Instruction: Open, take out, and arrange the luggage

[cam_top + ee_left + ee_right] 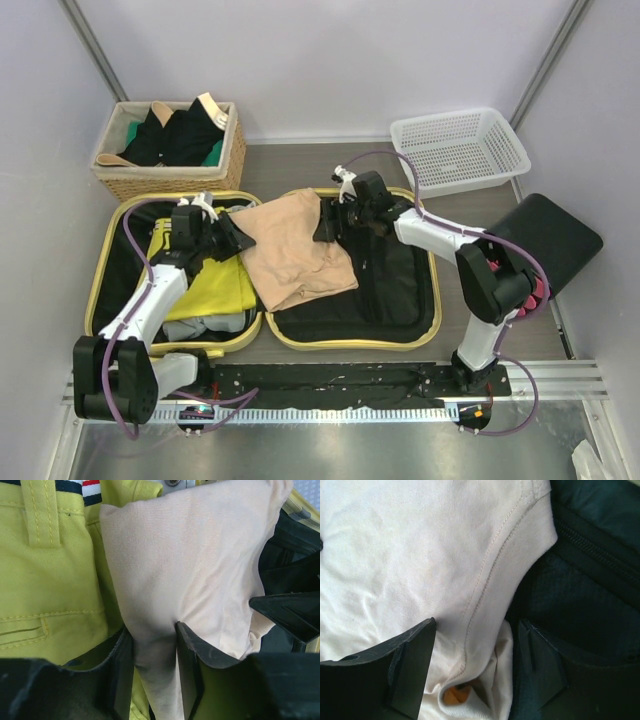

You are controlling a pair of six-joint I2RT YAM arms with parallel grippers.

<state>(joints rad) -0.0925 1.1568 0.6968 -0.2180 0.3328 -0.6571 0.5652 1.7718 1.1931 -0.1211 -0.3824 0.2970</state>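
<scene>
Two halves of luggage (400,290) lie open flat on the worktop (300,165) | beige top (295,255) is limp and light; take it by a bunched fold | your left end effector (155,630) pinches such a fold; right end effector (477,625) spread over the hem | walls (330,60) close in, so you have little room.

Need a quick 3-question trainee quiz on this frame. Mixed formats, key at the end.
1. True or false: the suitcase lies shut.
2. Which gripper pinches a fold of the beige garment? A) left gripper B) right gripper C) neither
3. What garment lies in the suitcase's left half, beside the pinched fold?

Key:
1. False. It lies open with both halves flat.
2. A. The right gripper's jaws stand open over the garment's hem.
3. Yellow-green trousers.
</scene>
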